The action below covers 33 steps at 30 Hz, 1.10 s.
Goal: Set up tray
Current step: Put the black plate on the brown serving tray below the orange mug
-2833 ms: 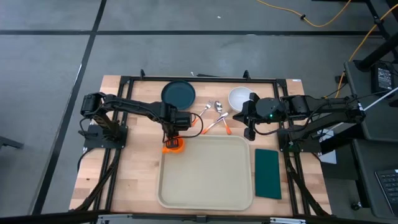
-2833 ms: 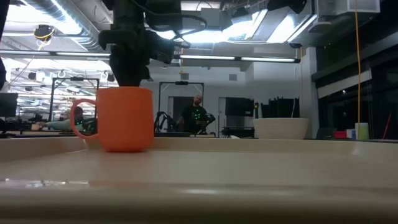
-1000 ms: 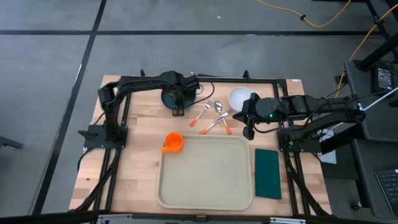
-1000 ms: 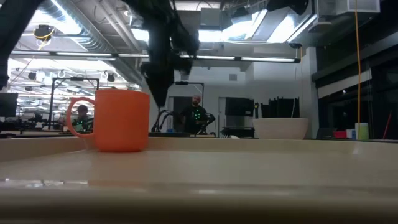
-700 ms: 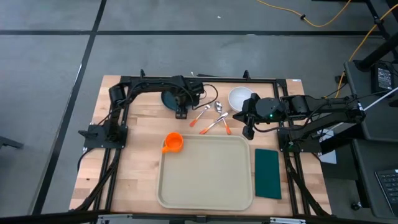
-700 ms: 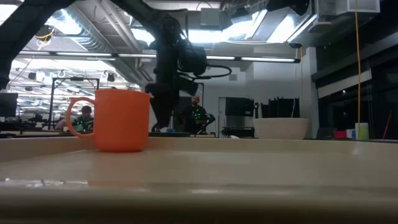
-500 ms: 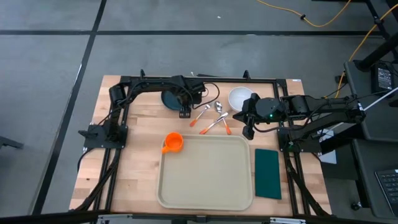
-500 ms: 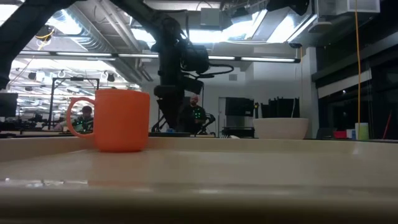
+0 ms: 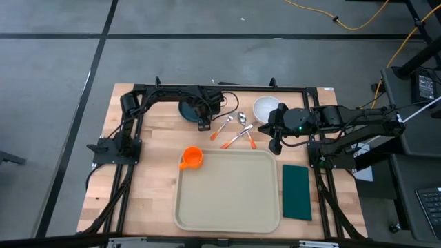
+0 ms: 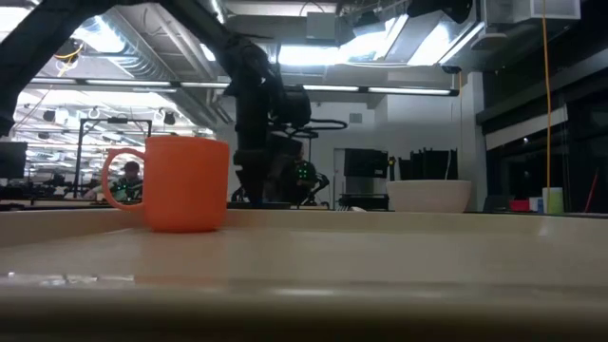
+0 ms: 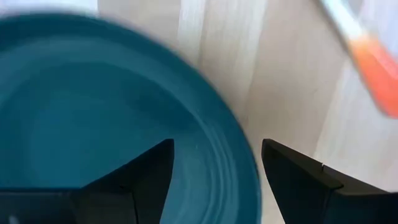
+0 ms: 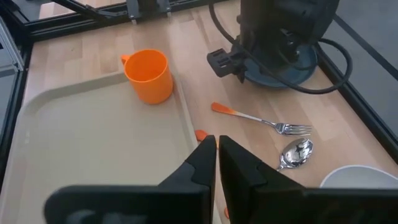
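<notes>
While the left gripper [image 9: 202, 124] hangs low over the near right edge of the dark teal plate [image 9: 189, 110] at the far side of the table [image 9: 151, 193], its fingers [image 11: 143, 174] are spread apart with the plate's rim between them. The right gripper [image 9: 276, 147] waits with fingers closed on nothing, near the white bowl [image 9: 264, 107]. The tray [image 9: 227, 189] lies at the near centre, an orange cup [image 9: 191, 158] standing in its far left corner.

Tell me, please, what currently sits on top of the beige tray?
Only the orange mug stands on the tray, at its far left corner. The rest of the tray's surface shows bare, and nothing covers it.
</notes>
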Tool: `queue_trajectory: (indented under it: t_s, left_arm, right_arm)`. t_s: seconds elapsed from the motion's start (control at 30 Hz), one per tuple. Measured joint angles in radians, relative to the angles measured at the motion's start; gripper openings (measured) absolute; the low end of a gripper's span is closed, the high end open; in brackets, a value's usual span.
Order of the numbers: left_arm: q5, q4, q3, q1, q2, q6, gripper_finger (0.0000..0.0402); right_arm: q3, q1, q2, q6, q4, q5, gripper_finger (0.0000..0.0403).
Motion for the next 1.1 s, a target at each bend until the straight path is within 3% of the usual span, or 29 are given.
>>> queue_trajectory:
  t_s: [0.13,0.23,0.53,0.83,1.1]
  left_arm:
    - [-0.008,0.025,-0.031,0.019,0.0,-0.026,0.0235]
    - [-0.019,0.024,-0.047,0.03,0.0,-0.038,0.0208]
    - [-0.033,-0.011,-0.053,0.026,-0.017,-0.039,0.0019]
    - [-0.066,-0.264,0.063,-0.07,-0.139,-0.026,0.0003]
    - [-0.077,-0.429,0.253,-0.226,-0.336,-0.147,0.0003]
  right_arm:
    - [0.0,0.0,0.0,0.001,0.0,0.0,0.0026]
    - [0.0,0.0,0.0,0.002,0.0,0.0,0.0026]
    - [0.0,0.0,0.0,0.007,0.002,0.0,0.0026]
    - [0.0,0.0,0.0,0.001,0.001,0.0,0.0026]
    - [0.0,0.0,0.0,-0.033,-0.043,0.0,0.0026]
